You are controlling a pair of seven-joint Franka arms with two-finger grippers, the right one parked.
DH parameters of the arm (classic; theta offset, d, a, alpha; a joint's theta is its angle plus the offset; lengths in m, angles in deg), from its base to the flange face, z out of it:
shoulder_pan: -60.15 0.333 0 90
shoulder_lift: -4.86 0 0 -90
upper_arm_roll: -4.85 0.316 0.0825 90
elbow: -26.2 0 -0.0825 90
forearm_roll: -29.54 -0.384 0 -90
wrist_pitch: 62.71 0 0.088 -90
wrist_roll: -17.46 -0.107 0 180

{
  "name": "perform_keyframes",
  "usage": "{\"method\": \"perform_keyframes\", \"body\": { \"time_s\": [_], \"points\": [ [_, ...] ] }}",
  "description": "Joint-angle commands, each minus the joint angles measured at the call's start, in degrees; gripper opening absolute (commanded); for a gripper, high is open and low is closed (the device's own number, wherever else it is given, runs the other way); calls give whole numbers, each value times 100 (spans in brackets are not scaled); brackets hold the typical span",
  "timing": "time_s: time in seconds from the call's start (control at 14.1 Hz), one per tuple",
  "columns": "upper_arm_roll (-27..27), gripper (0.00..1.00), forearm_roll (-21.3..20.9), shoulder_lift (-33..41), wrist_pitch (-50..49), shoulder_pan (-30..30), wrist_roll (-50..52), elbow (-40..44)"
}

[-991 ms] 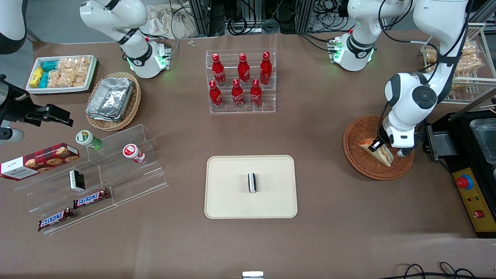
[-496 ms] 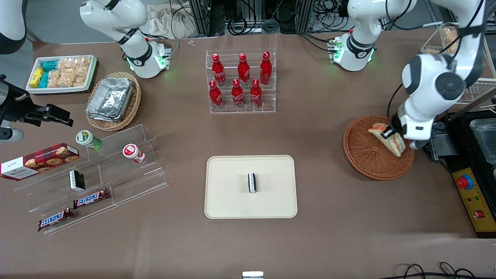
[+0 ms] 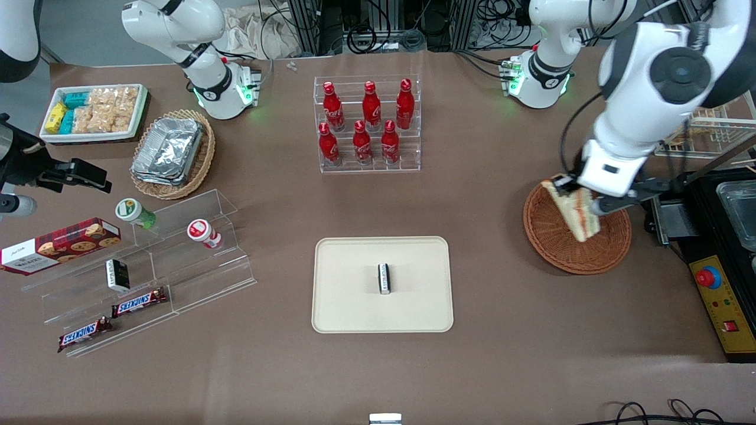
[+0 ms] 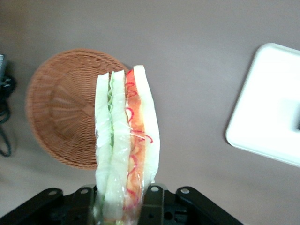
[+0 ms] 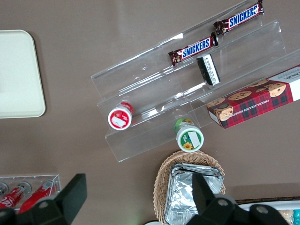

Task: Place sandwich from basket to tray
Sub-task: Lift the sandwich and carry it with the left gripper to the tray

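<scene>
My fingers (image 3: 582, 198) are clamped on the sandwich (image 3: 572, 208), gripping its broad end so the wedge hangs clear above the basket (image 3: 555, 242), over the rim toward the tray. In the wrist view the sandwich (image 4: 125, 140) stands edge-on, filling layers showing, with the basket (image 4: 61, 112) at its 9 o'clock. From the basket, the tray (image 3: 354, 307) lies at about 8 o'clock on the worktop (image 3: 502, 354), a small packet (image 3: 384, 278) at its middle.
</scene>
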Motion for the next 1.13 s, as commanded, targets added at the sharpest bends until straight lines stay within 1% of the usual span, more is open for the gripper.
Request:
{"method": "perform_keyframes", "body": {
  "time_s": [0.0, 0.07, 0.21, 0.5, 0.57, 0.64, 0.71, 0.78, 0.85, 1.06],
  "points": [
    [-253, 0, 222, -792, -107, -119, -123, 768],
    [-367, 0, 240, -1056, -107, -128, -132, 997],
    [-561, 0, 135, -1592, 6, -294, -88, 1428],
    [-553, 0, 82, -2480, 1103, -786, -114, 1579],
    [-552, 0, -153, -2717, 1332, -900, -114, 1579],
    [-552, 0, -582, -2989, 1508, -997, -71, 1588],
    [-552, 0, -899, -3209, 1658, -1033, 78, 1606],
    [-561, 0, -1059, -3368, 1825, -1103, 305, 1667],
    [-561, 0, -1130, -3466, 1922, -1199, 438, 1728],
    [-552, 0, -1157, -3694, 1975, -1341, 440, 1860]
  ]
}}
